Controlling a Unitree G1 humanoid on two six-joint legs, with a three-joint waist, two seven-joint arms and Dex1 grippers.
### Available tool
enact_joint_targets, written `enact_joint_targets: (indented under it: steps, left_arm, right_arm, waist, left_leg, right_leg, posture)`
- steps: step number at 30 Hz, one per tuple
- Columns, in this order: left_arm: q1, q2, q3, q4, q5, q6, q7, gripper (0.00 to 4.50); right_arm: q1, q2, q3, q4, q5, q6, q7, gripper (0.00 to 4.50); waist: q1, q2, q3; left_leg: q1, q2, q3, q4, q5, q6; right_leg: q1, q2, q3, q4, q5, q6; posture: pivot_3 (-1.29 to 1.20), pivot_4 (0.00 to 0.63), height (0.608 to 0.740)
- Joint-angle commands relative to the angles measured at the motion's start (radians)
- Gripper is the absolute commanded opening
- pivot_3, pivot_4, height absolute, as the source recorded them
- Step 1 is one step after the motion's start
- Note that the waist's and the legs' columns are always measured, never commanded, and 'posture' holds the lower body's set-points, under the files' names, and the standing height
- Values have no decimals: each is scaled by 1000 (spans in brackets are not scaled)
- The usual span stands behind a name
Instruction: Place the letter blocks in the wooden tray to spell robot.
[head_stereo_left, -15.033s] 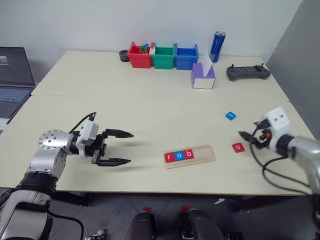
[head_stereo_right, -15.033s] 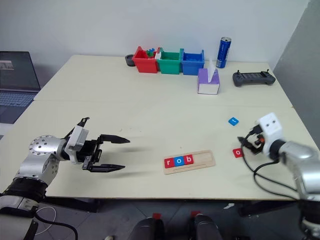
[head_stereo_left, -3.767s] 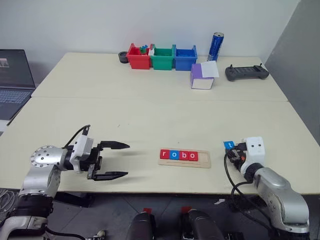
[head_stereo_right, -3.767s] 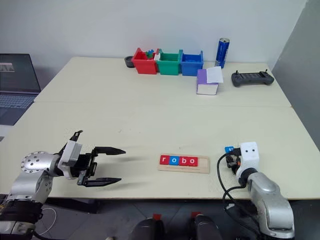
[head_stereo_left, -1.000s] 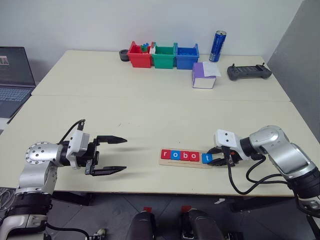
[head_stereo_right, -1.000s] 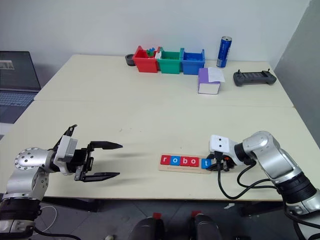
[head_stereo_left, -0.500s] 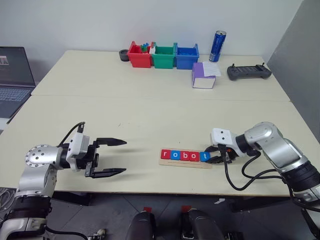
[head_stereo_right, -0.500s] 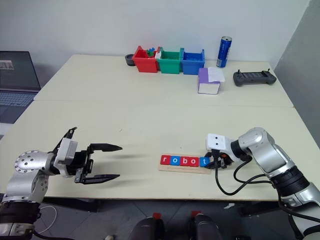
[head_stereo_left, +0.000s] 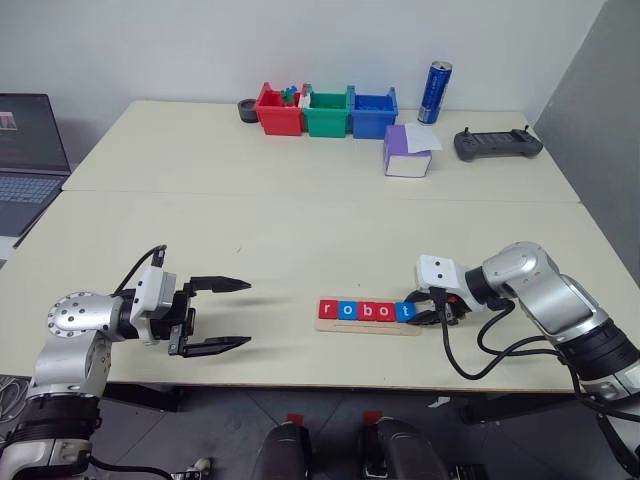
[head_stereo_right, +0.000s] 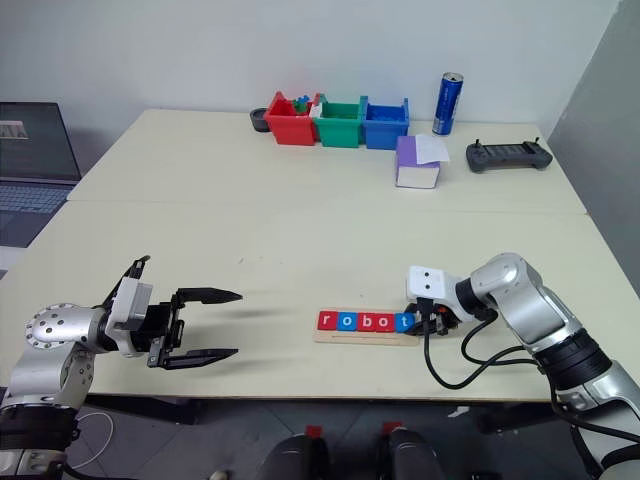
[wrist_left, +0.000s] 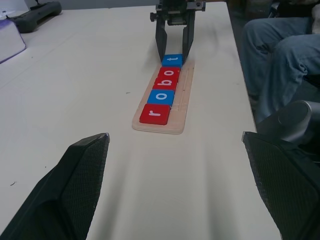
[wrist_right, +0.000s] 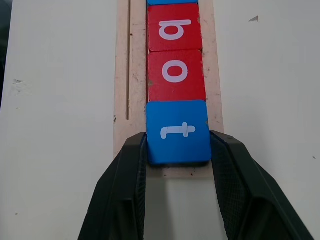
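Our cream, matte tabletop meets a white wall and carries the long pale-wood tray near its front edge. In the tray sit five flat red and blue letter tiles reading "robot". Our right gripper pinches the blue "t" tile at the row's end. Our left gripper hangs wide apart, holding nothing. An open grey laptop sits at far left.

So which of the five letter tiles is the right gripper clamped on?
The blue t tile, last in the row on the wooden tray. The right gripper pinches its two sides; the r, o, b and second o sit untouched.
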Motion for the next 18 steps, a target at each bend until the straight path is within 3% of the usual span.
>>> enact_joint_targets:
  steps: [1,2,3,10,16,18]
  left_arm:
    - [-11,8,27,-22,-10,-8,0,4500]
    - [-13,8,26,-22,-10,-7,-1,4500]
    - [-14,8,25,-21,-9,-8,-1,4500]
    - [-20,10,26,-13,-9,-9,-7,4500]
    - [-33,16,37,-9,-12,-4,1,4500]
    - [-26,24,63,-59,-44,72,57,4500]
  right_arm:
    - [-16,-1,-11,-29,3,-8,5,1460]
    - [-17,1,-13,-28,3,-9,1,1460]
    - [-17,3,-15,-28,4,-8,0,2185]
    - [-37,-16,-80,-48,71,38,32,4481]
    - [6,-44,-258,-74,207,120,0,4481]
    - [64,-66,-367,-76,269,114,-4,4481]
  waist:
    - [0,0,0]
    - [0,0,0]
    - [0,0,0]
    - [0,0,0]
    - [1,0,0]
    - [1,0,0]
  left_leg:
    - [0,0,0,0,0,0]
    - [0,0,0,0,0,0]
    - [0,0,0,0,0,0]
    - [0,0,0,0,0,0]
    - [0,0,0,0,0,0]
    - [0,0,0,0,0,0]
  right_leg:
    - [0,0,0,0,0,0]
    - [0,0,0,0,0,0]
    - [0,0,0,0,0,0]
    - [0,0,0,0,0,0]
    - [0,0,0,0,0,0]
    - [0,0,0,0,0,0]
  posture:
    - [0,150,740]
    - [0,150,740]
    - [0,150,740]
    - [0,150,740]
    - [0,150,740]
    - [0,150,740]
